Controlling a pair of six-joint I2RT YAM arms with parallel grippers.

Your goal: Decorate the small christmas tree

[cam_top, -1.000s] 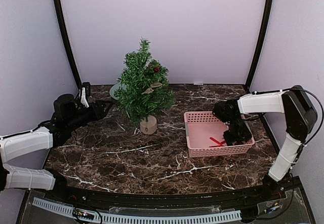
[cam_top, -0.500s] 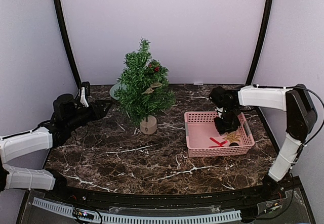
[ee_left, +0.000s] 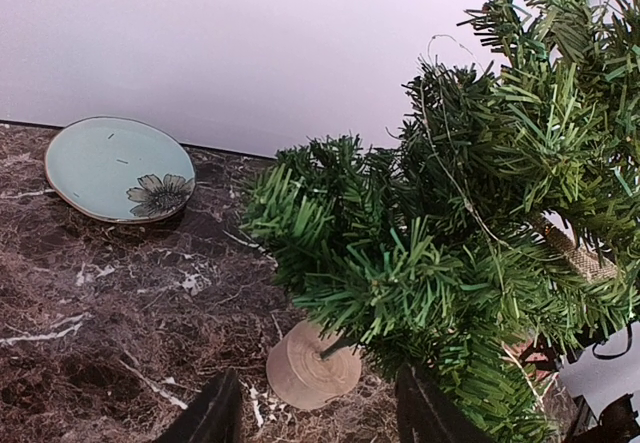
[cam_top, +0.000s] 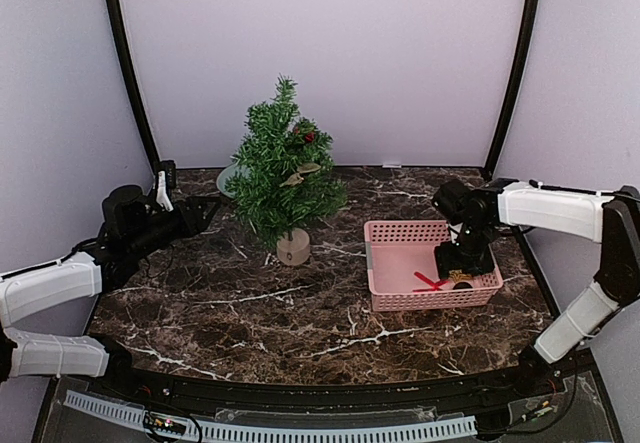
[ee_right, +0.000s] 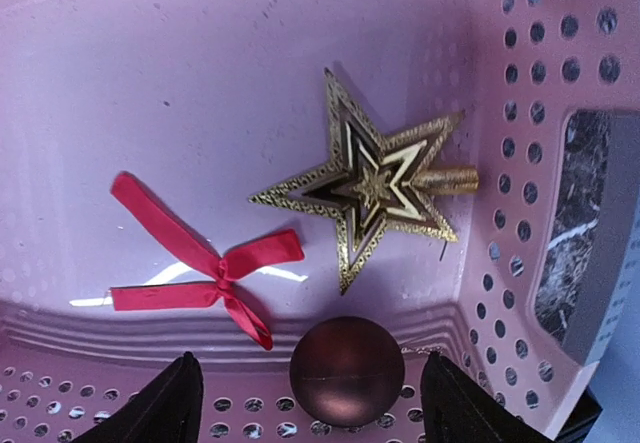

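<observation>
The tree (cam_top: 285, 178) stood upright on its tan base (cam_top: 293, 248) at the back of the table (cam_top: 250, 313), left of centre, with ornaments (cam_top: 308, 137) in its upper branches. A blue plate (ee_left: 110, 168) lay behind it to the left. My left gripper (cam_top: 206, 212) hung near the tree's left side, jaws apart and empty. To the right sat the basket (cam_top: 385, 233) with a star (ee_right: 370, 188), a bow (ee_right: 215, 263) and a ball (ee_right: 347, 370). My right gripper (cam_top: 463, 266) was down inside it, fingers spread above the ball, gripping nothing.
</observation>
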